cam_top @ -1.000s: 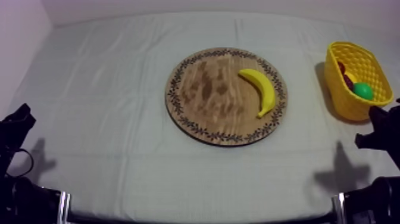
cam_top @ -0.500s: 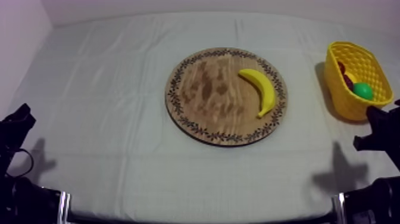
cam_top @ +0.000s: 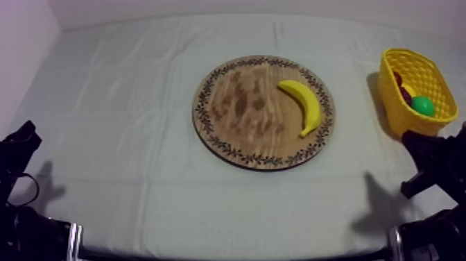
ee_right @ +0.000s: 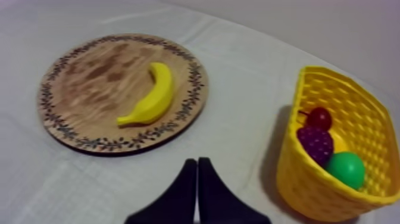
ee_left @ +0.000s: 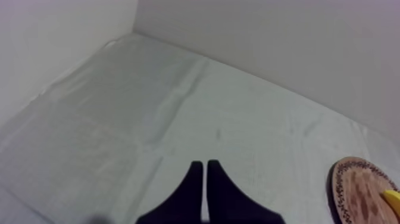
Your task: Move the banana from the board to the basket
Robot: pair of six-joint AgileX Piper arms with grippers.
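The yellow banana (cam_top: 303,104) lies on the right half of the round wooden board (cam_top: 239,111), curved, with its thin end toward the table's front. From the right wrist, the banana (ee_right: 149,98) rests on the board (ee_right: 83,77) ahead of my right gripper (ee_right: 196,161), whose fingers lie together as a narrow wedge holding nothing. The yellow basket (cam_top: 406,121) stands at the table's right side. My right gripper (cam_top: 415,144) hovers just in front of it. My left gripper (ee_left: 204,164) is shut on nothing over bare cloth; it hovers at the left (cam_top: 24,135).
Inside the basket (ee_right: 333,74) lie a small red fruit (ee_right: 319,117), a bunch of grapes (ee_right: 317,144) and a green round fruit (ee_right: 345,168). The board's edge (ee_left: 357,190) lies off to the right of my left gripper. Walls close the table's back and left.
My right arm has shifted left and toward the table's front, coming out from beside the basket. The banana, board, basket and left arm have not moved.
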